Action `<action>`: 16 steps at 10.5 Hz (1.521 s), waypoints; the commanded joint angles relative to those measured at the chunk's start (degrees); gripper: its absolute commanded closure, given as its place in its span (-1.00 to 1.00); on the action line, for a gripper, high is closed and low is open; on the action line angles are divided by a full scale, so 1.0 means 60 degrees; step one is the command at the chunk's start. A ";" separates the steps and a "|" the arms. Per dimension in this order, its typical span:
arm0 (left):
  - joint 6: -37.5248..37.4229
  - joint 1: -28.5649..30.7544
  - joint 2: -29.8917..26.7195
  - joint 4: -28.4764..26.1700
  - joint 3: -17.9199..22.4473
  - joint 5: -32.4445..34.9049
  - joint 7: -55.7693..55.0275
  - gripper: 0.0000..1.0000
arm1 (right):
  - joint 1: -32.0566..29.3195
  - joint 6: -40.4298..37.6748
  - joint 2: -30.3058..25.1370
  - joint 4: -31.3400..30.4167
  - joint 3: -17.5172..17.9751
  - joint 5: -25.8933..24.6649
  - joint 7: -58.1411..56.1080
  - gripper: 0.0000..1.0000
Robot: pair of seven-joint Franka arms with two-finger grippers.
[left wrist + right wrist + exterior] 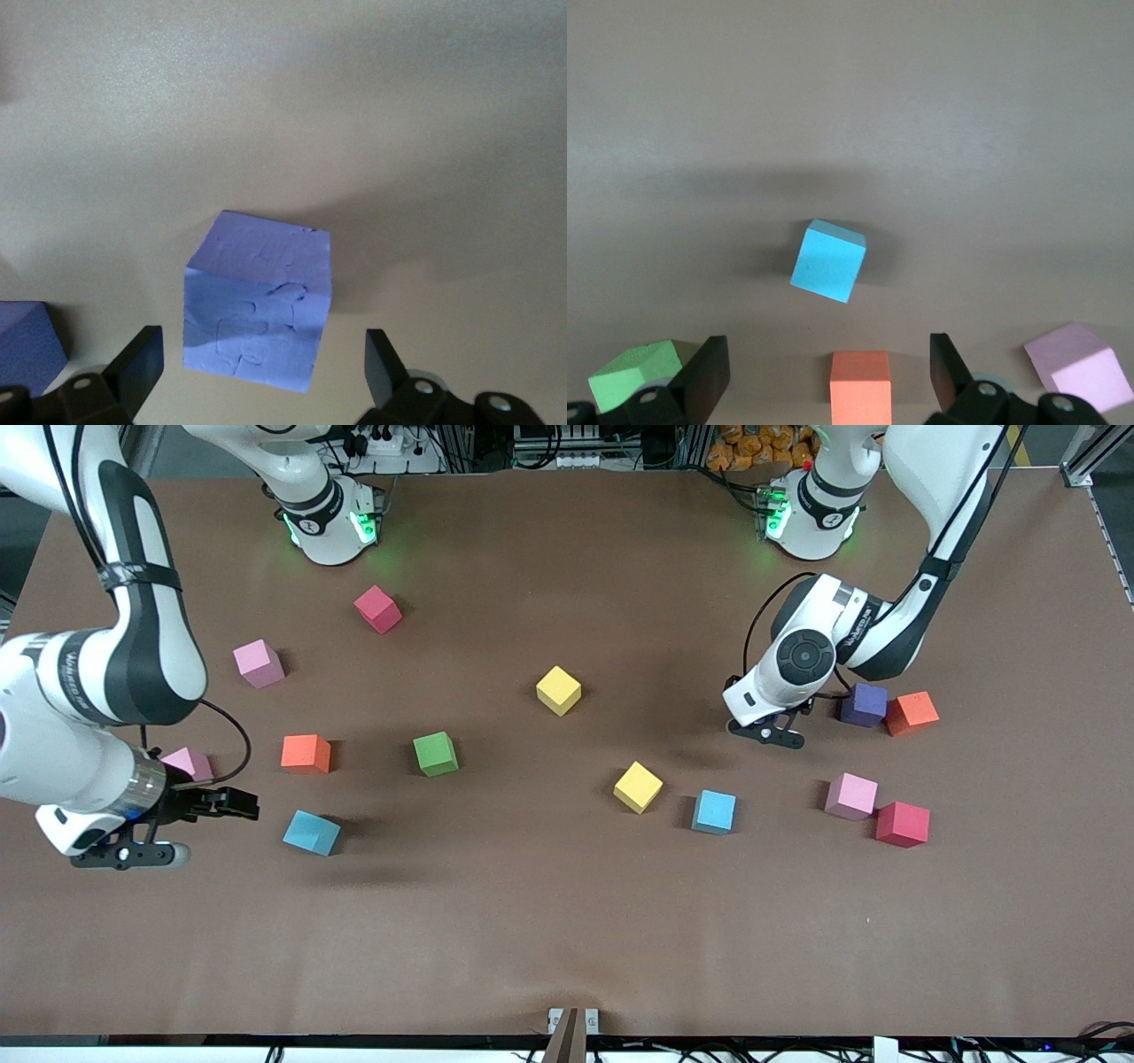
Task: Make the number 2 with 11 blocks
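Observation:
The blocks lie scattered singly and no number 2 shows. My left gripper (769, 732) (263, 345) hangs open, and a purple block (259, 301) lies below between its fingers. Another purple block (864, 704) touches an orange one (912, 713) beside that hand. High over the right arm's end, my right gripper (128, 856) (828, 354) is open above an orange block (859, 385) (306, 753). A light blue block (828, 261) (311, 833) lies just ahead of it, with a green block (633, 372) (435, 753) and a pink one (1081, 367) (188, 763) on either side.
Two yellow blocks (558, 689) (638, 786) and a light blue one (713, 810) sit mid-table. Pink (850, 795) and red (902, 824) touch toward the left arm's end. Red (378, 608) and pink (259, 662) lie nearer the right arm's base.

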 commanded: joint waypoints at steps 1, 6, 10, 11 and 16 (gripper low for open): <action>0.0012 -0.0001 0.0145 0.0111 -0.0022 0.0274 -0.0123 -1.00 | 0.0824 0.0171 0.0371 0.0125 -0.0044 -0.0125 -0.0051 -1.00; 0.0524 -0.0001 0.0145 0.0008 -0.0037 0.0992 0.0009 -1.00 | 0.3181 0.0378 0.0402 0.0111 0.0000 -0.0640 -0.0448 -1.00; 0.0598 -0.0016 0.0350 0.0009 -0.0037 0.0992 -0.0153 -1.00 | 0.4546 0.0406 0.0431 -0.0123 0.0000 0.0591 0.0312 -1.00; 0.0598 -0.0001 0.0365 -0.0006 -0.0037 0.0992 -0.0153 -1.00 | 0.4940 0.0436 0.0460 -0.0153 0.0000 0.0591 0.0344 -1.00; 0.0510 0.0058 0.0423 -0.0137 -0.0037 0.0977 -0.0372 -0.83 | 0.6786 0.0596 0.0460 -0.0752 -0.0029 0.0489 0.2071 -1.00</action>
